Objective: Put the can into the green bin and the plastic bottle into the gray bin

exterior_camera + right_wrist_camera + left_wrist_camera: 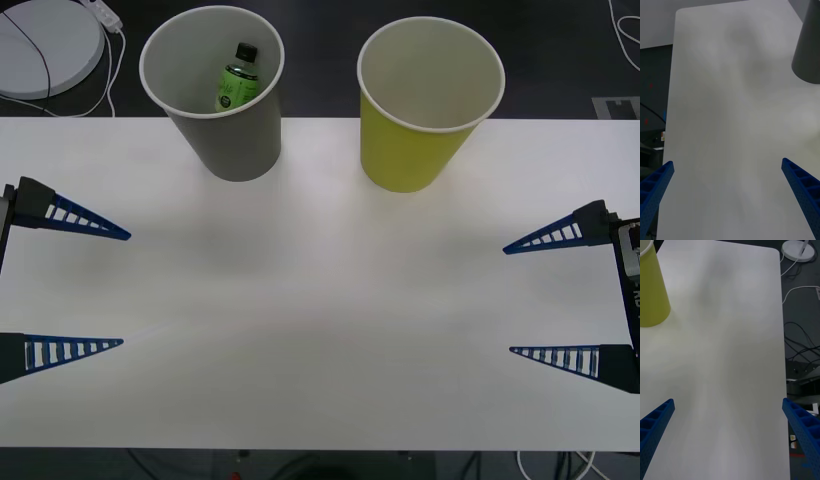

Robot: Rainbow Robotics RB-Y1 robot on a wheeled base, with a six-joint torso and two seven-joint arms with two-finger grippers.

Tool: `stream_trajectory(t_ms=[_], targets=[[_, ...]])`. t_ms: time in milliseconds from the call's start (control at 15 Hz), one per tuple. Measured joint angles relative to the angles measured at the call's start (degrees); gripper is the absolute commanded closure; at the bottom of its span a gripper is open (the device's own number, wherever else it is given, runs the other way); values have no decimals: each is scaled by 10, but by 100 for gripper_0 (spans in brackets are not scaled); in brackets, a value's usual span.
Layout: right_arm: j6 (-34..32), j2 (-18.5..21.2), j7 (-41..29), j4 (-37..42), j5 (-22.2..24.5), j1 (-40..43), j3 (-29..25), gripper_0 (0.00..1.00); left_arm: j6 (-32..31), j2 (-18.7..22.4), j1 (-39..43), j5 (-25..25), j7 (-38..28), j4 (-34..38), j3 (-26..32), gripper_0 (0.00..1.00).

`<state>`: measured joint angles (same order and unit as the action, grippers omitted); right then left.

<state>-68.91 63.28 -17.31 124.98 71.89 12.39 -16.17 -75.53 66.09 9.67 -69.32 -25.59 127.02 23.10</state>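
The plastic bottle (236,80) already stands in the gray bin (215,95) at the table's (320,330) far edge, left of middle, cap up and leaning slightly on the bin's wall, its long axis near upright. I hold my left gripper (75,290) at the left edge, fingers spread wide and holding nothing; that bin lies ahead of it and inward, so this arm is the nearer one. Further right along the far edge stands the green bin (425,100); from my front camera I see only its white inside, and I cannot make out a can in it or on the table. My right gripper (555,295) sits at the right edge, likewise spread and empty, with the green bin ahead and inward. I judge the bottle half finished.
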Motion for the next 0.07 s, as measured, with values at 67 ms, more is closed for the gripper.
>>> stream_trajectory(t_ms=[67], targets=[[0, 0, 0, 0, 0, 0, 0, 0, 0, 0, 0, 0, 0, 0, -1, 0]])
